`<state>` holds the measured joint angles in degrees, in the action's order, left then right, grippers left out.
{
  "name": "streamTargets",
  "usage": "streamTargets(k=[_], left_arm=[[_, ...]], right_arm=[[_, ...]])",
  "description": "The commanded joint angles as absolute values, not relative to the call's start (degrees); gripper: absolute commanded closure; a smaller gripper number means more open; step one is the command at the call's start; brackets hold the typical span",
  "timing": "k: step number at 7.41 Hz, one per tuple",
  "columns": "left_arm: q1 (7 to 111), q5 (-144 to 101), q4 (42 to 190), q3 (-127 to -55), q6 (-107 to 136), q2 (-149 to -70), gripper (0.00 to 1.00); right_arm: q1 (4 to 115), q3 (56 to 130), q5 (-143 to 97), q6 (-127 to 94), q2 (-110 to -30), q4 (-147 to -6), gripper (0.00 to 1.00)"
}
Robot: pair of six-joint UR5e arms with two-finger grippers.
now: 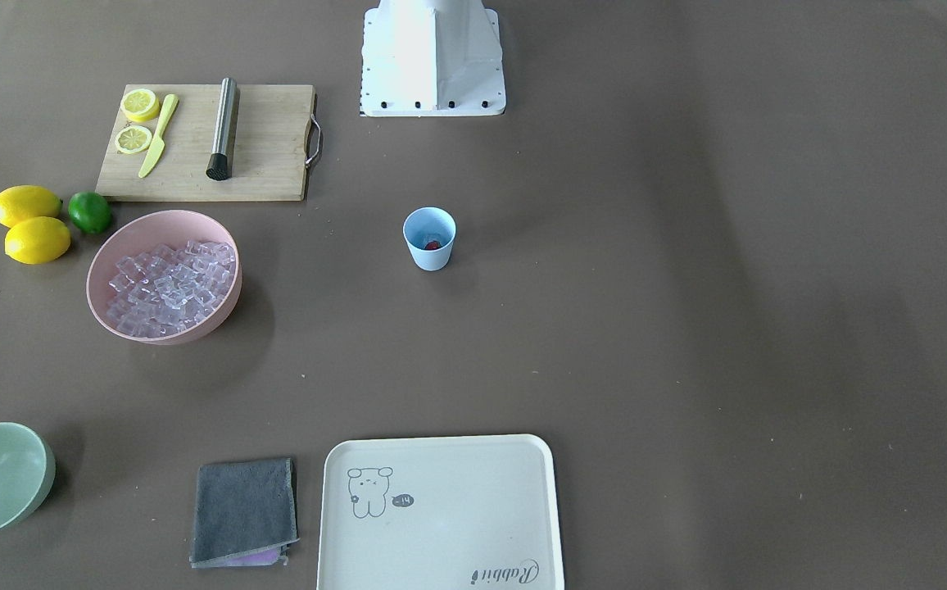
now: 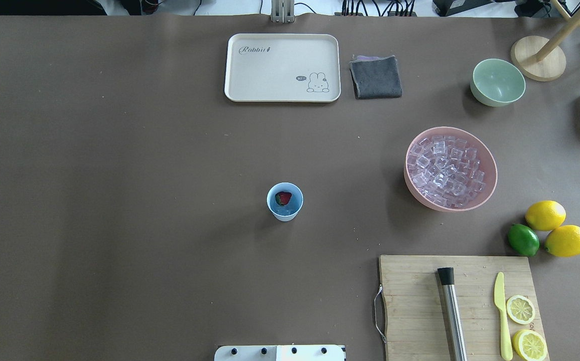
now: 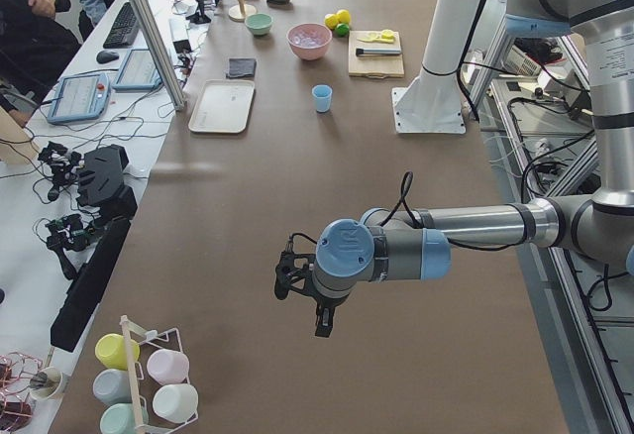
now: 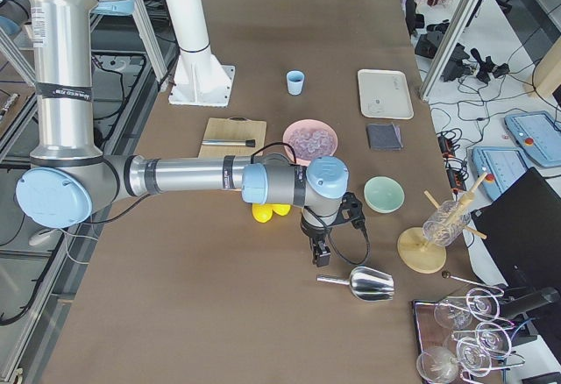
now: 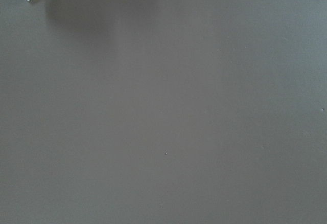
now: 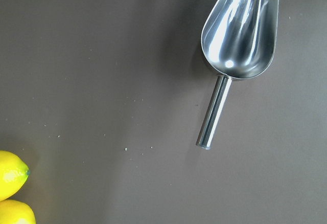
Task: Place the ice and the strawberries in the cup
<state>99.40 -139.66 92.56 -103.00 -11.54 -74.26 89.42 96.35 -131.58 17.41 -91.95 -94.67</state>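
The pale-blue cup stands upright mid-table, also seen from the front. A red strawberry lies inside it. The ice fills the pink bowl on my right side. My left gripper hangs over bare table far from the cup, near the table's left end. At the right end, past the lemons, my right gripper points down close to a metal scoop. Neither wrist view shows fingers, but both grippers are wide open.
A cutting board holds a metal muddler, a yellow knife and lemon halves. Two lemons and a lime lie beside it. A green bowl, grey cloth and cream tray sit at the far edge.
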Motion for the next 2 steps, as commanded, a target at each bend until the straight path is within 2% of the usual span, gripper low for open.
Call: streamTargets(k=[1, 2], left_arm=[[99.4, -139.7, 92.5, -103.7, -11.5, -74.3, 0.02], [99.4, -139.7, 92.5, -103.8, -11.5, -74.3, 0.02]], right_arm=[[89.7, 96.5, -131.6, 18.2, -92.3, -94.7, 0.0], [89.7, 96.5, -131.6, 18.2, -92.4, -94.7, 0.0]])
